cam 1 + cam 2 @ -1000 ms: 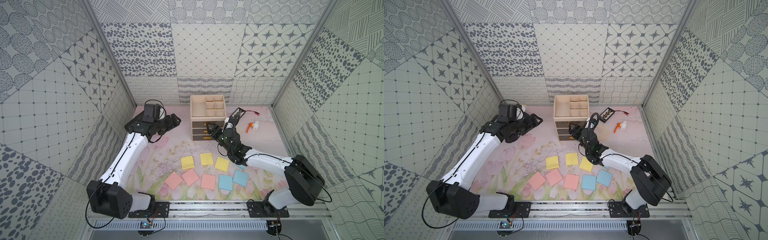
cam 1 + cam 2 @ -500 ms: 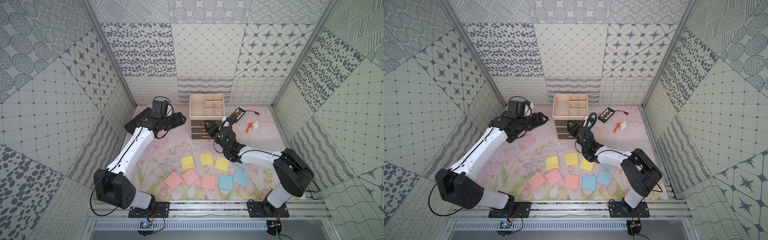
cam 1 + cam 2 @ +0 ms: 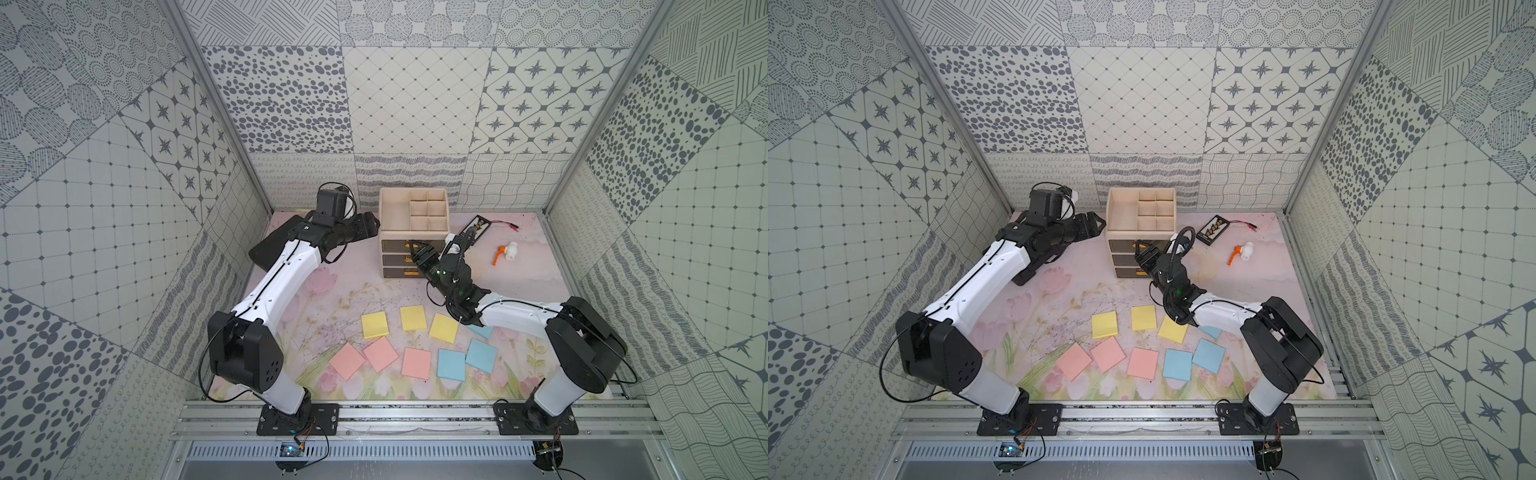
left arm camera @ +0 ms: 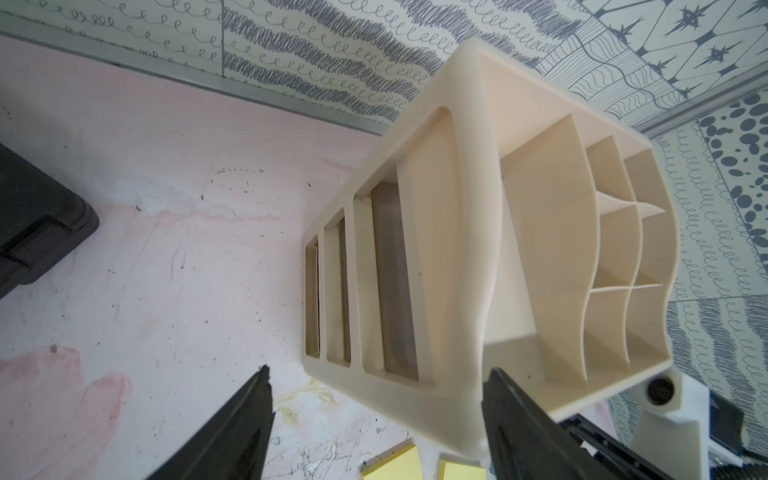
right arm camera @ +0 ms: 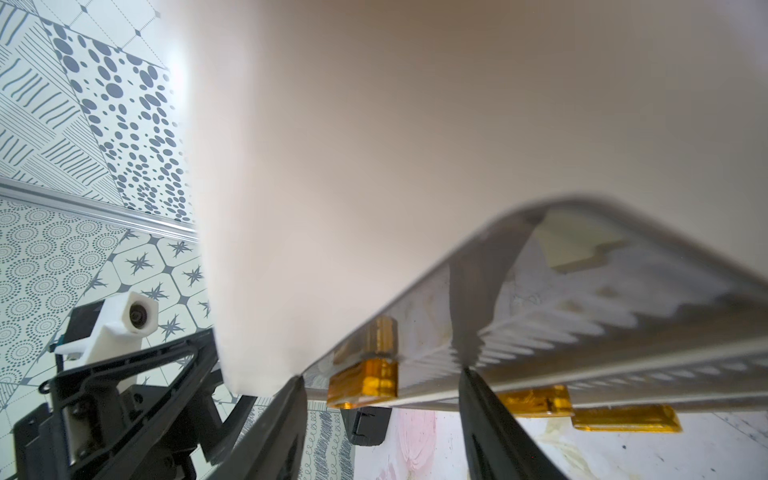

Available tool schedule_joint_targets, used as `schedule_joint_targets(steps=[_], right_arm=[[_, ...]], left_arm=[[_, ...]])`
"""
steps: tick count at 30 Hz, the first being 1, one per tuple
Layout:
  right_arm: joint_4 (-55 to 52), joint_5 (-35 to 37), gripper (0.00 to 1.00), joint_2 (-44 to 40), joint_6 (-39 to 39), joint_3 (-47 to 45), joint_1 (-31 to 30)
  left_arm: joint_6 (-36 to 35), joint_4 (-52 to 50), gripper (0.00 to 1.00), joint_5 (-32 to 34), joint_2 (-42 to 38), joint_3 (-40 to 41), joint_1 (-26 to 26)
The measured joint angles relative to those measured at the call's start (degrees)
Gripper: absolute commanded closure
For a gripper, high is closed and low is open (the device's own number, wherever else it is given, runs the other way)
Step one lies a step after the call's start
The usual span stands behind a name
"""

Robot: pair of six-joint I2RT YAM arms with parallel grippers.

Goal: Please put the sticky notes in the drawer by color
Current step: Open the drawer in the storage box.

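The cream drawer (image 3: 413, 226) (image 3: 1140, 224) stands at the back of the mat, its three grey drawers shut. My right gripper (image 3: 417, 252) (image 5: 381, 374) is open at the top drawer's front, with the gold handle (image 5: 363, 382) in the gap between its fingers and untouched. My left gripper (image 3: 368, 226) (image 4: 378, 370) is open, and its fingers are just left of the chest. The sticky notes lie flat near the front: three yellow (image 3: 413, 318), three pink (image 3: 380, 353), and blue ones (image 3: 451, 364), one of which (image 3: 481, 331) is half hidden under my right arm.
A flat black case (image 3: 270, 249) (image 4: 37, 232) lies at the back left, partly under my left arm. At the back right are a small black tray with a red wire (image 3: 478, 226) and an orange and white part (image 3: 507, 252).
My left arm has swung right until its gripper reached the chest's left side. My right gripper is still at the top drawer's handle and its jaws have narrowed.
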State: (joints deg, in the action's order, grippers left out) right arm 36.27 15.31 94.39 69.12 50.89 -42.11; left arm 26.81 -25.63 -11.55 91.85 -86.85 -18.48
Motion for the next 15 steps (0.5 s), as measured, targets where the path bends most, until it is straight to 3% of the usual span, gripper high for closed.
schedule_joint_targets(steps=[8, 15], right_arm=[[0.3, 0.9, 0.42, 0.2, 1.2, 0.0, 0.0], [0.9, 1.9, 0.39, 0.2, 2.3, 0.0, -0.1]], left_arm=[[-2.3, 3.3, 0.19, -0.1, 4.4, -3.4, -0.3], [-4.3, 4.8, 0.40, -1.1, 8.3, -7.2, -1.2]])
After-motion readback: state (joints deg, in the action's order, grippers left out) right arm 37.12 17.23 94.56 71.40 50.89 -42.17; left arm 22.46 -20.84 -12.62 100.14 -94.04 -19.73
